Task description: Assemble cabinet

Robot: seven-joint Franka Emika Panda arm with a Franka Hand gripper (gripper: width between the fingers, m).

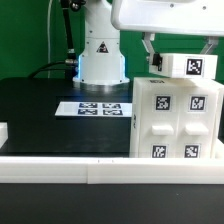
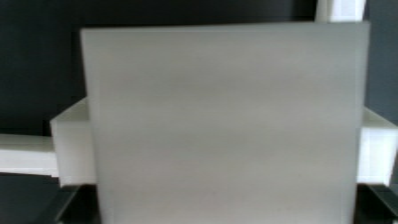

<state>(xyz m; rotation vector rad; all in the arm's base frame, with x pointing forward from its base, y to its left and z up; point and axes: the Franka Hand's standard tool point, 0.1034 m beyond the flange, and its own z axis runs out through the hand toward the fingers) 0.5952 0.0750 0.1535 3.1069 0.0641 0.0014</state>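
On the exterior view's right: the cabinet stands upright on the black table, tagged faces toward us, just behind the white front rail.
Top piece: a smaller white block is held level just over the cabinet's top.
Gripper: the gripper hangs right at that block's near end. One finger shows and the other is hidden, but it is clamped on the block.
Wrist view: a blurred white panel fills nearly the whole frame, very close to the camera, with the fingers visible at its left and right edges.
Step in hand: it looks like seating the block onto the body, though that's only my read.
Doing it well: keep the block level, line its edges up with the body's walls, then lower it straight and slowly. Pushing if it tilts could jam it or shove the cabinet.
Container check: every cabinet face toward us is closed, so what's inside cannot be seen.
Elsewhere: the marker board lies flat mid-table, well apart from the action.
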